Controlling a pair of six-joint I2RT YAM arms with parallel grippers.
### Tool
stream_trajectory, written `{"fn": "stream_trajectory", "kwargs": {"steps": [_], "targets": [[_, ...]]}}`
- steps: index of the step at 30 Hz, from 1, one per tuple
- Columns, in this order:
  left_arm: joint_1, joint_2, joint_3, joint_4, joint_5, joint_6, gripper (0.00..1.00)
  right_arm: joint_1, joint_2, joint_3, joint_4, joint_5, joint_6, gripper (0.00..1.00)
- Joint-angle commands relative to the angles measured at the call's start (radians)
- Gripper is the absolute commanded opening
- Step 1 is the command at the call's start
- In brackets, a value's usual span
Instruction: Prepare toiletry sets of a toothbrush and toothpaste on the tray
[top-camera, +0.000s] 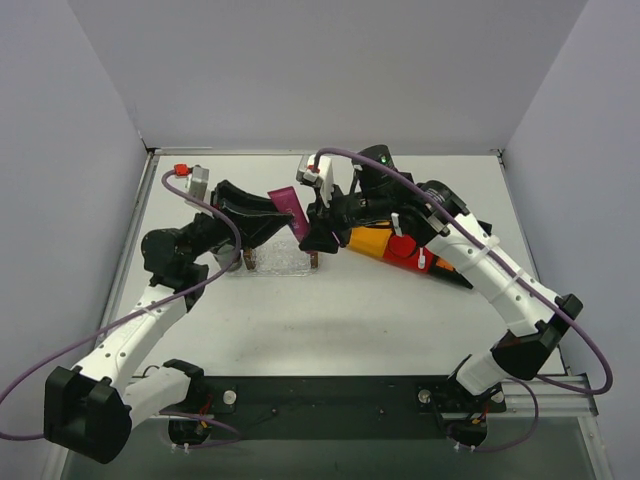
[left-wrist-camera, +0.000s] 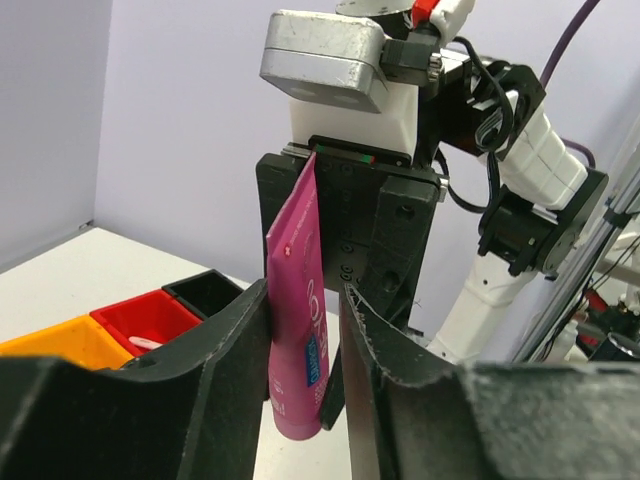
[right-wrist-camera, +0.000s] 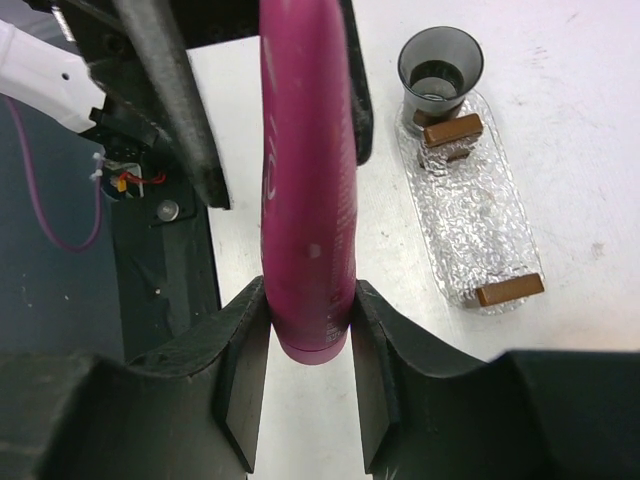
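Note:
The pink-magenta toothpaste tube (top-camera: 290, 205) hangs in the air above the tray (top-camera: 275, 262), between both grippers. My right gripper (right-wrist-camera: 310, 300) is shut on it (right-wrist-camera: 305, 180), both pads pressed on its sides near the rounded end. My left gripper (left-wrist-camera: 305, 310) is open, and its fingers straddle the same tube (left-wrist-camera: 298, 300) with a little slack. The tray (right-wrist-camera: 470, 210) is clear plastic with a brown block at each end and holds nothing. A slim white piece (left-wrist-camera: 145, 343), perhaps the toothbrush, shows in the red bin. The orange tube is hidden.
An orange bin (top-camera: 368, 240), a red bin (top-camera: 405, 250) and a black bin (top-camera: 455, 275) stand in a row under the right arm, right of the tray. A dark cup (right-wrist-camera: 440, 65) stands at one end of the tray.

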Motion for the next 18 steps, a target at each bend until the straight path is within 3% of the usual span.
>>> {"fn": "stream_trajectory", "kwargs": {"steps": [1,5,12,18], "targets": [[0.004,-0.027,0.096,-0.108,0.114,0.126,0.46,-0.009,-0.066,-0.012,-0.006,0.037,-0.030,0.00],[0.004,-0.021,0.161,-0.258,0.154,0.202,0.55,-0.004,-0.068,-0.018,-0.017,0.037,-0.039,0.00],[0.004,-0.019,0.241,-0.419,0.202,0.321,0.57,0.011,-0.068,-0.032,-0.040,0.042,-0.066,0.00],[0.003,-0.002,0.307,-0.562,0.240,0.424,0.42,0.015,-0.072,-0.033,-0.056,0.045,-0.083,0.00]]}}
